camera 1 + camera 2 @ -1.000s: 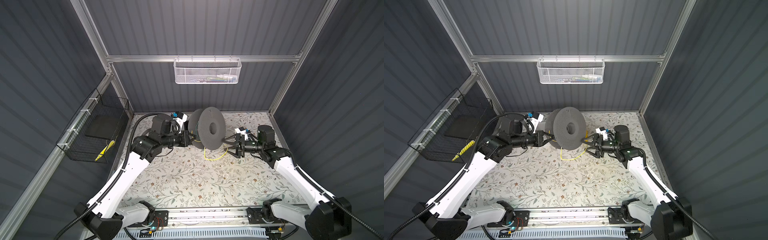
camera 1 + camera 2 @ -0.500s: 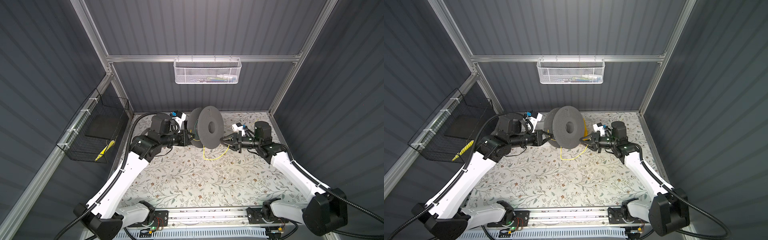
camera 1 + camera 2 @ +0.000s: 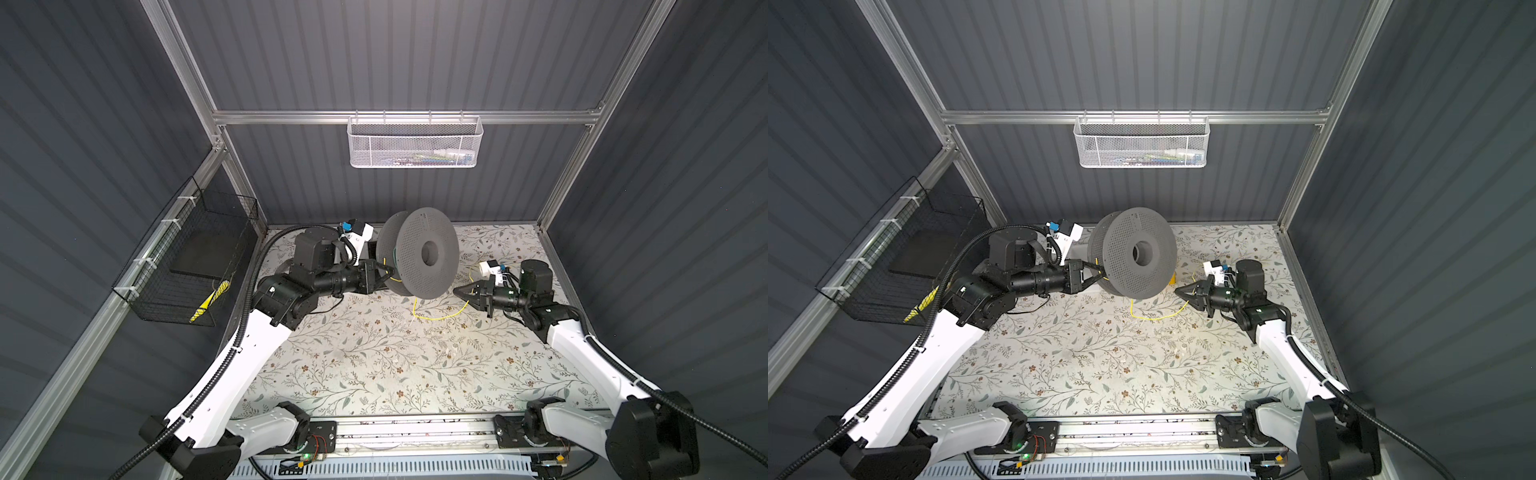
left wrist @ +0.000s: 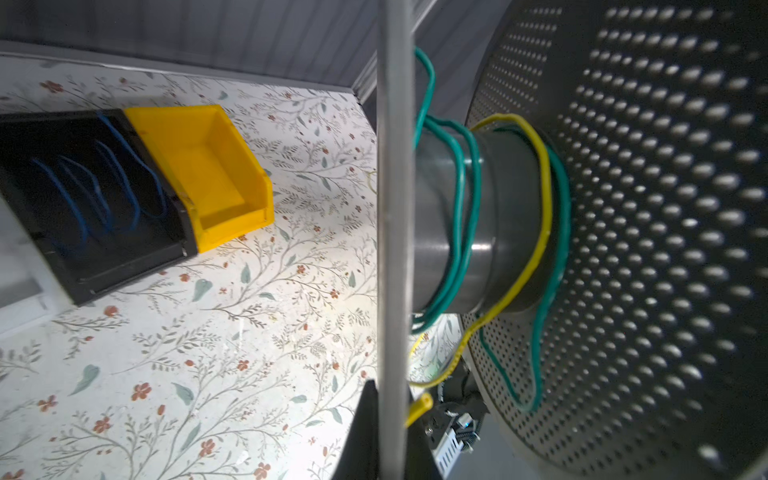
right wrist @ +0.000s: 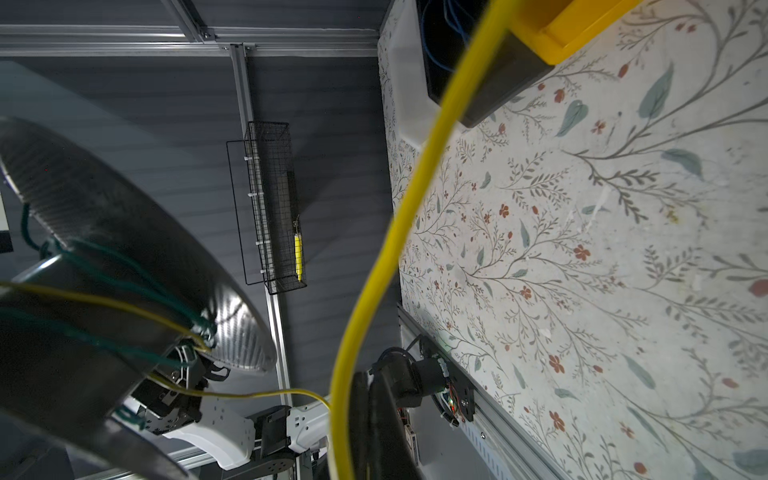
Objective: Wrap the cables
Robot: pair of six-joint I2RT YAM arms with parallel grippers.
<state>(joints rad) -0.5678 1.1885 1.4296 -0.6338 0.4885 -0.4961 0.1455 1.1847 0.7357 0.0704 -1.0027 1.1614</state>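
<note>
Left gripper (image 3: 388, 276) is clenched on the left-hand flange rim of the grey perforated spool (image 3: 409, 266), holding it on edge over the floral table (image 3: 374, 365) with the hub hole facing the front. Around the hub, the left wrist view shows loose turns of green wire (image 4: 461, 199) and one turn of the yellow wire (image 4: 545, 195). From the spool's underside the yellow wire hangs above the table in a slack loop and rises to the right gripper (image 3: 457, 290), just right of the spool. That gripper's jaws are pressed together on the wire. In the right wrist view the strand runs out from between them.
</note>
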